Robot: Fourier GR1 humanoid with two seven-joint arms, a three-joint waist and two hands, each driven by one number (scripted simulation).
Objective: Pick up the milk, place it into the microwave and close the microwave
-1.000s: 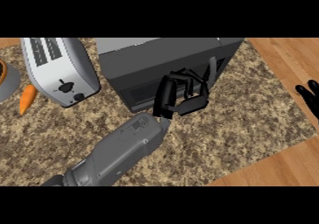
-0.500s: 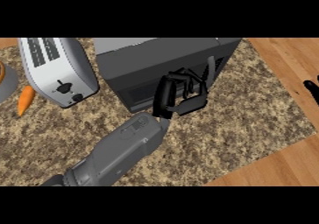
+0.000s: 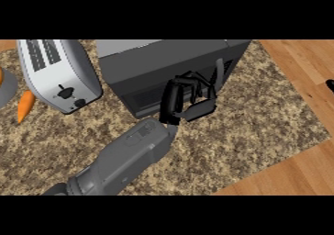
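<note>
The dark grey microwave (image 3: 171, 57) stands at the back middle of the counter, and its front door looks flush with its body. My left hand (image 3: 185, 100) is against that front, fingers (image 3: 191, 78) curled over to the right beside the handle (image 3: 219, 72), thumb below. It holds nothing. No milk shows anywhere; the microwave's inside is hidden. Of my right hand (image 3: 333, 90), only a dark tip shows at the right edge, apart from everything.
A silver toaster (image 3: 58, 73) stands left of the microwave. An orange carrot (image 3: 23, 106) and a grey plant pot (image 3: 3, 89) lie at the far left. The speckled counter top (image 3: 251, 133) gives way to a wooden floor (image 3: 298, 170) on the right.
My left hand has stayed pressed at the microwave's front, shifting only slightly. My right hand has slid right, nearly out of view.
</note>
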